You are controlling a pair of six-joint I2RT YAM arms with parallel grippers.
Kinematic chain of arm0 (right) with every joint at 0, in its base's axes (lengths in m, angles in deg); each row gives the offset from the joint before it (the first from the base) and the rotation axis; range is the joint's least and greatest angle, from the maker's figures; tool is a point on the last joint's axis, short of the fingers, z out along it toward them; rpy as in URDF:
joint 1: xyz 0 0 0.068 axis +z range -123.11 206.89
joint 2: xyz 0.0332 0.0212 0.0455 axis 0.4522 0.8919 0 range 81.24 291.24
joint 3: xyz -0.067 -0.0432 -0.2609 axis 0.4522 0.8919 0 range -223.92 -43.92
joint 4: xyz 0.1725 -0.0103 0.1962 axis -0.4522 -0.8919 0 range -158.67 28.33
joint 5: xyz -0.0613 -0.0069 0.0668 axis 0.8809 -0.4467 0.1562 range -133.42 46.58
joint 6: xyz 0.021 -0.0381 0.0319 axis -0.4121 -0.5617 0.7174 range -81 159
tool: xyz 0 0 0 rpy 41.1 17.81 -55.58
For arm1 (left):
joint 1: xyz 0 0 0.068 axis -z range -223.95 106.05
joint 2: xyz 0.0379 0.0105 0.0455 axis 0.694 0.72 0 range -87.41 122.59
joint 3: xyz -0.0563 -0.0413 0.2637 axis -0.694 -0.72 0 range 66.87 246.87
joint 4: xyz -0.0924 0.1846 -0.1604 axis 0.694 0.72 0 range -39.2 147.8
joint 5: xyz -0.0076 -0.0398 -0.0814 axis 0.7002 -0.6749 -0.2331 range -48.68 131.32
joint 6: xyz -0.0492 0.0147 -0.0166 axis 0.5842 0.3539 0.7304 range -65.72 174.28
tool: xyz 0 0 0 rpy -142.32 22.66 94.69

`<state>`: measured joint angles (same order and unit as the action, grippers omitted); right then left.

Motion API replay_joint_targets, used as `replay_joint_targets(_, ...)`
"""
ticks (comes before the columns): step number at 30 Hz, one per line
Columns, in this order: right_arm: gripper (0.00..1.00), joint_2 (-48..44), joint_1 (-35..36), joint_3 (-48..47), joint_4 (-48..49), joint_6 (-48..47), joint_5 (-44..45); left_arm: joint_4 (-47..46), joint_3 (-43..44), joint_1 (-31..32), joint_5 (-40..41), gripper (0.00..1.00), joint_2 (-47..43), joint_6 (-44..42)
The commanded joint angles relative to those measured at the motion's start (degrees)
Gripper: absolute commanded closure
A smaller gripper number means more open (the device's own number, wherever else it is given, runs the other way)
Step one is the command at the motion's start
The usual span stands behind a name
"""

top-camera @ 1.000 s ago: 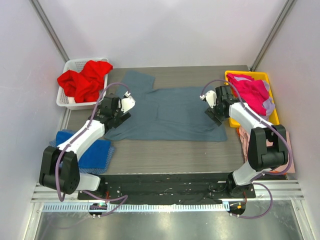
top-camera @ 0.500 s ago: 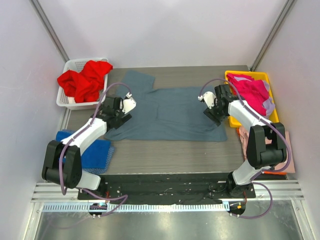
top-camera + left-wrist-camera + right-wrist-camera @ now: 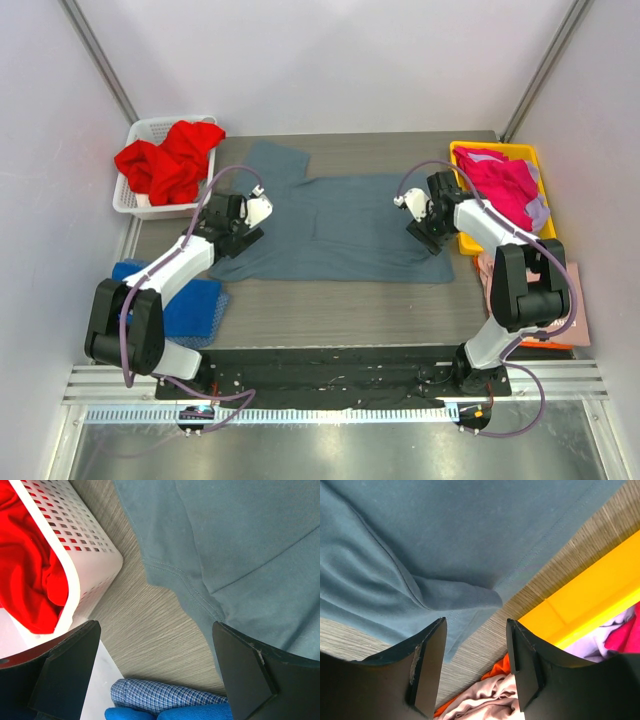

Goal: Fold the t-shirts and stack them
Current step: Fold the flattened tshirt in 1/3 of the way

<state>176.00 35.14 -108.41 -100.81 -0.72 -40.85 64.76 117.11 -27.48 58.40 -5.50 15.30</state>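
Evidently the first fold is being set up. The blue-grey t-shirt (image 3: 340, 225) lies spread flat at the centre of the tabletop (image 3: 330, 300), one sleeve reaching toward 11 o'clock.

The left gripper (image 3: 155, 630) hangs over the shirt's 9 o'clock edge with its jaws wide apart and nothing in them. The right gripper (image 3: 476, 622) hovers above a rumpled bit of hem at the 3 o'clock edge, jaws partly apart and also holding nothing.

Next, I judge, each must drop onto its edge and pinch the cloth before lifting together.

Further out, red shirts (image 3: 170, 160) fill a white basket (image 3: 140, 130) at 10 o'clock. A magenta shirt (image 3: 500, 180) sits in a yellow tray (image 3: 465, 150) at 2 o'clock, and a royal blue shirt (image 3: 190, 305) lies at 8 o'clock.
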Motion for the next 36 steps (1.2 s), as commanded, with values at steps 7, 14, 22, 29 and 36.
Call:
replay_joint_targets(7,0.42,-0.8,0.0,0.3,-2.3,-2.6,-3.8,-2.5,-0.1,0.0,0.3,0.00,0.2,0.9)
replay_joint_targets(14,0.42,2.1,0.0,-1.3,-2.5,-2.9,-4.6,-3.1,-0.9,0.1,0.8,0.00,0.3,0.5)
replay_joint_targets(22,0.42,4.6,0.1,-3.2,-2.4,-3.4,-4.1,-3.6,-1.1,0.1,1.0,0.00,0.5,0.2)
replay_joint_targets(29,0.41,4.1,0.0,-4.5,-2.3,-3.4,-3.6,-3.8,-1.5,0.0,0.9,0.00,0.9,0.4)
replay_joint_targets(36,0.41,4.6,0.0,-5.4,-2.4,-3.9,-2.8,-3.8,-1.5,0.1,0.8,0.00,1.1,0.7)
